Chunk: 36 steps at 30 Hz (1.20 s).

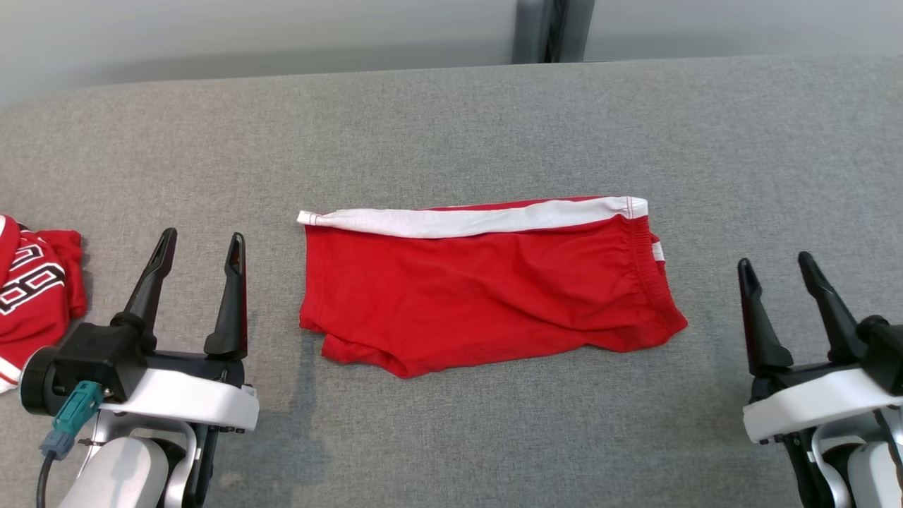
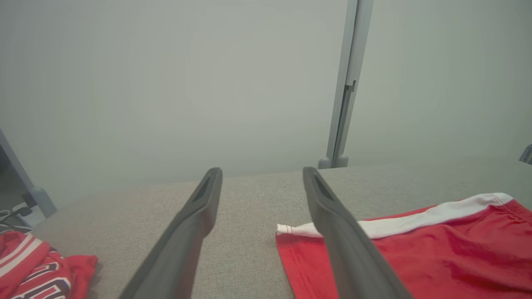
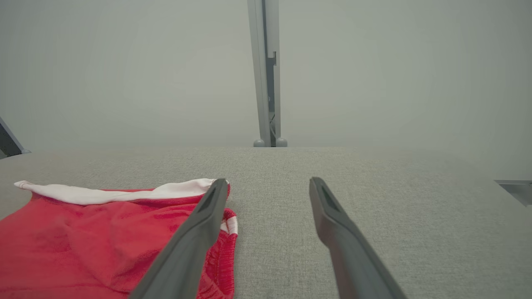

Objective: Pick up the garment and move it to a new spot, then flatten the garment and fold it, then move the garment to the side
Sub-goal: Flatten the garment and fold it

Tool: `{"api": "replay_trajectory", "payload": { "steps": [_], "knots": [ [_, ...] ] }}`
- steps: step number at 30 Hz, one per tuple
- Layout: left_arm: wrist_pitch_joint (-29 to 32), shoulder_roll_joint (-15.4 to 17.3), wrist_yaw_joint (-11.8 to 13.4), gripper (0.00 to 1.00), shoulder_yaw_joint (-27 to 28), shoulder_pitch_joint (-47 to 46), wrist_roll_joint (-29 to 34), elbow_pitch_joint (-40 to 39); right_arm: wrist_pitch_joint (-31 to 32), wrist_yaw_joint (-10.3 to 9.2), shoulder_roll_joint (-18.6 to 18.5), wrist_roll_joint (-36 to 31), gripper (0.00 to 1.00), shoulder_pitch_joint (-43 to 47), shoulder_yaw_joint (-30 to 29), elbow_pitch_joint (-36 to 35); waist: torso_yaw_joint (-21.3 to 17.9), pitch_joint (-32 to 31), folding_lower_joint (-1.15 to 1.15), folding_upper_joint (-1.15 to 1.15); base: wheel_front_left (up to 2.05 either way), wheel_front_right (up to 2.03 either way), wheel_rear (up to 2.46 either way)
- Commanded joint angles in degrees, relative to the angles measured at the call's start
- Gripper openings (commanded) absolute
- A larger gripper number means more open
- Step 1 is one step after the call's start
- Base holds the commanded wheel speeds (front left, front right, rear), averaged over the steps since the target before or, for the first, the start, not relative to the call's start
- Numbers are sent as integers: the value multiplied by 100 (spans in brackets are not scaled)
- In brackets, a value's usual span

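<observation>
Shorts (image 1: 487, 282) look folded flat on the table (image 1: 451, 127), left gripper (image 1: 203, 236) and right gripper (image 1: 774, 259) both spread empty; sideways move seemingly remains.

Red shorts (image 1: 480, 296), jersey (image 1: 35, 289) on grey table (image 1: 451, 127)

Left gripper (image 1: 203, 240): near the table's (image 1: 451, 127) front-left corner. Two long dark fingers (image 1: 229, 303) spread wide, tips toward the far edge, nothing between them. Right gripper (image 1: 774, 262): near the front-right corner. Fingers likewise spread wide, tips leaning slightly toward the left edge, nothing between them.
</observation>
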Motion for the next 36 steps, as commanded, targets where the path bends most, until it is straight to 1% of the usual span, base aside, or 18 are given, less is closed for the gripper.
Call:
{"api": "replay_trajectory", "payload": {
  "steps": [1,4,8,11,12,15,19,22,23,24,25,26,27,31,36],
  "knots": [
    [0,7,-15,100,-2,-14,-18,10,54,1,-52,61,100,-55,32,21,19,23,0,0,0,0,0],
    [-7,-27,-7,100,-36,-54,-5,16,256,1,-94,169,100,-199,245,160,52,74,0,0,0,0,0],
    [6,-77,-51,100,-114,-152,8,38,504,1,-177,432,100,-504,596,524,117,177,0,0,0,0,0],
    [18,-99,-46,100,-190,-229,53,40,622,1,-225,620,100,-749,842,892,162,279,0,0,0,0,0],
    [0,-100,-99,100,-211,-263,31,109,710,1,-256,731,100,-914,957,1171,179,357,0,0,0,0,0],
    [-36,-139,-145,100,-241,-360,19,202,839,1,-278,926,100,-1129,1153,1572,209,447,0,0,0,0,0],
    [-96,-188,-190,100,-264,-458,14,332,1039,1,-314,1195,100,-1235,1420,2001,242,524,0,0,0,0,0],
    [-118,-207,-198,100,-280,-468,13,392,1162,1,-345,1376,100,-1189,1574,2121,249,537,0,0,0,0,0],
    [-121,-213,-196,100,-285,-483,12,411,1191,1,-356,1483,66,-1151,1639,2134,251,539,0,0,0,0,0],
    [-130,-220,-205,100,-288,-499,8,428,1208,1,-368,1596,44,-1097,1694,2117,251,542,0,0,0,0,0],
    [-142,-226,-212,100,-296,-515,6,450,1234,1,-391,1708,31,-1034,1734,2082,252,542,0,0,0,0,0],
    [-149,-232,-217,100,-301,-526,2,465,1247,1,-434,1796,3,-966,1755,2040,249,542,0,0,0,0,0],
    [-156,-234,-221,100,-304,-533,-2,481,1266,1,-476,1883,0,-899,1771,2002,246,541,0,0,0,0,0],
    [-168,-236,-197,100,-289,-546,-26,507,1102,-2,-590,2210,0,-725,1657,1648,198,553,0,0,0,0,0],
    [-171,-205,-162,100,-258,-531,-40,504,985,-6,-723,2438,0,-599,1492,1385,132,552,0,0,0,0,0]
  ]
}}
